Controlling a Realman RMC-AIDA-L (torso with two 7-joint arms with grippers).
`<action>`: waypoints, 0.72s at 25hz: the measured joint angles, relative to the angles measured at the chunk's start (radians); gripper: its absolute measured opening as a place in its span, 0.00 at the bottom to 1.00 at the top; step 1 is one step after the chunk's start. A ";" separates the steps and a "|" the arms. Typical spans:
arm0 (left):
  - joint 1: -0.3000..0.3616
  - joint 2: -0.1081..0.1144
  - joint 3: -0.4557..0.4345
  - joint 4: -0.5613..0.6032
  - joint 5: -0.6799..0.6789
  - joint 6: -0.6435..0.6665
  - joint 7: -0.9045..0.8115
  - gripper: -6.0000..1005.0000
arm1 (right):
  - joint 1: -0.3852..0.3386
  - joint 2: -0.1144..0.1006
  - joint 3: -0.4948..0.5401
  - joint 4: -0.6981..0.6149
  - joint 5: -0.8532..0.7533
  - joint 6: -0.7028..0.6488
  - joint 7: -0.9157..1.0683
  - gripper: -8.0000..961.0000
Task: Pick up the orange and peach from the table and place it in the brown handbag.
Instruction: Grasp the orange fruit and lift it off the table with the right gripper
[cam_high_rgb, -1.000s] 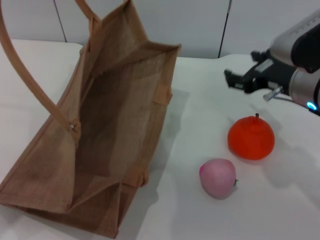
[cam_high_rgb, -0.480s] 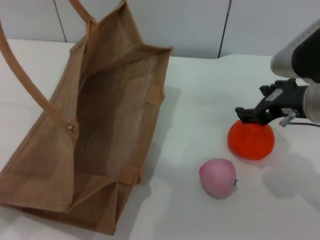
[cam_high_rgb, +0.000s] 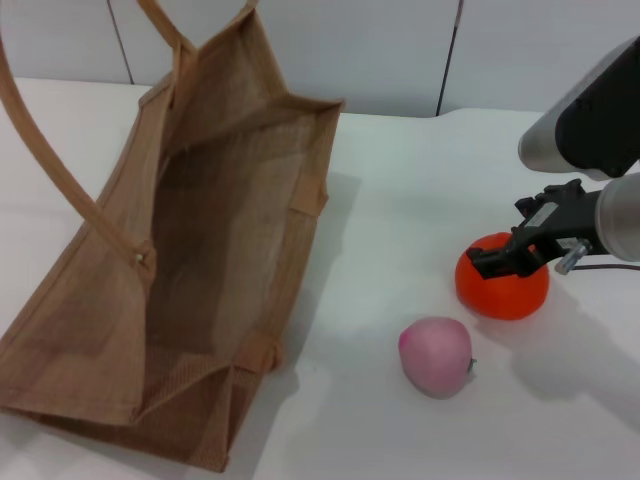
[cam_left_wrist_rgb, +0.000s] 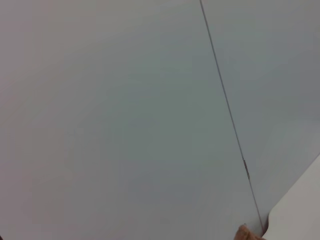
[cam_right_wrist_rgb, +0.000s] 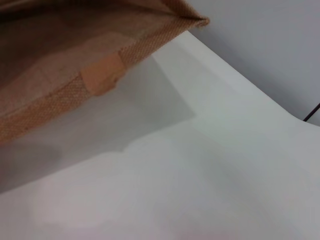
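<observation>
— Tan jute first: where does the brown handbag (cam_high_rgb: 190, 250) stand?

— At about nine o'clock on the white desk (cam_high_rgb: 400, 190), mouth wide open and facing up, so the woven lining shows down to the bottom. One long loop handle (cam_high_rgb: 60, 160) arcs up past the top edge at ten o'clock. The right wrist view catches a corner of the same bag (cam_right_wrist_rgb: 75, 65), with a tan handle patch sewn near its rim and its shadow on the desk (cam_right_wrist_rgb: 210, 165).

— And the fruit?

— Both lie on the desk, well apart from the bag. The orange (cam_high_rgb: 503, 284) sits at about three o'clock. The peach (cam_high_rgb: 436, 355) is near it, at roughly seven o'clock from the orange and not touching it; a small dark stem shows on its right side.

— What is the right arm doing?

— It comes in from three o'clock, and the right tool (cam_high_rgb: 505, 258) hovers just above the orange, its dark fingers (cam_high_rgb: 490, 262) covering the place where the stem would be.

— Pinching it?

— No. The dark fingers overlap the fruit's top, but they are spread, not pressed together on it.

— The left tool?

— Out of sight. Its wrist camera sees only a pale grey wall panel (cam_left_wrist_rgb: 125, 115) with a thin seam, a sliver of desk and a scrap of tan at the lower edge.
</observation>
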 joint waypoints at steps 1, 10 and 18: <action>0.000 0.000 0.000 0.000 0.000 0.001 0.000 0.12 | 0.002 0.000 0.002 0.003 0.000 0.002 0.000 0.84; -0.002 0.000 0.000 -0.025 0.000 0.005 0.003 0.12 | 0.047 0.000 0.006 0.111 -0.002 0.001 0.000 0.91; -0.003 0.000 0.000 -0.025 0.000 0.005 0.003 0.12 | 0.082 0.004 0.006 0.169 -0.002 0.001 0.003 0.92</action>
